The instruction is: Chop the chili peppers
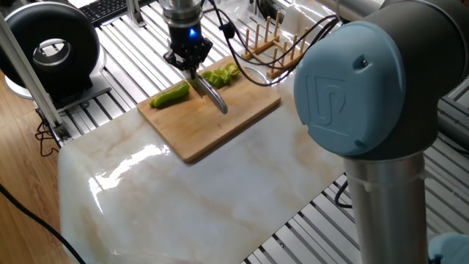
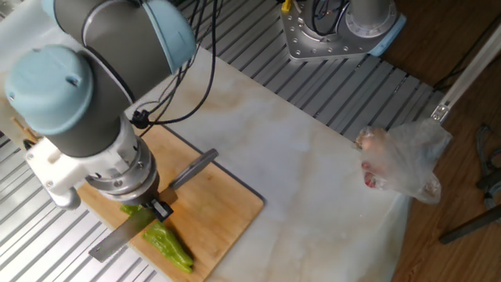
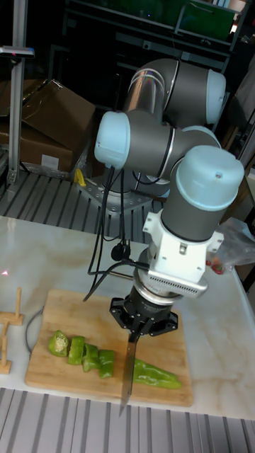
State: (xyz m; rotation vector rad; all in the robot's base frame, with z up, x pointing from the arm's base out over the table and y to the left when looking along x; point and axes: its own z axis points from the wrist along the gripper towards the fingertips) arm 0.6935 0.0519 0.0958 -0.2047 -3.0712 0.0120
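We log a bamboo cutting board [image 1: 220,121] lying on the white marble slab [image 1: 190,198], at the slab's far edge in one fixed view. The slab rests on a slatted aluminium tabletop [image 2: 376,102].

Beside the cutting board, on the slab, stands a wooden dish rack [image 1: 275,44] with upright pegs. A black ring-shaped device [image 1: 47,48] sits at the tabletop's left corner in that view, with a keyboard [image 1: 110,9] behind it.

In the other fixed view, a clear plastic bag [image 2: 403,160] with reddish contents rests at the slab's right edge.

In the tall fixed view, cardboard boxes [image 3: 42,127] sit in the dark background.
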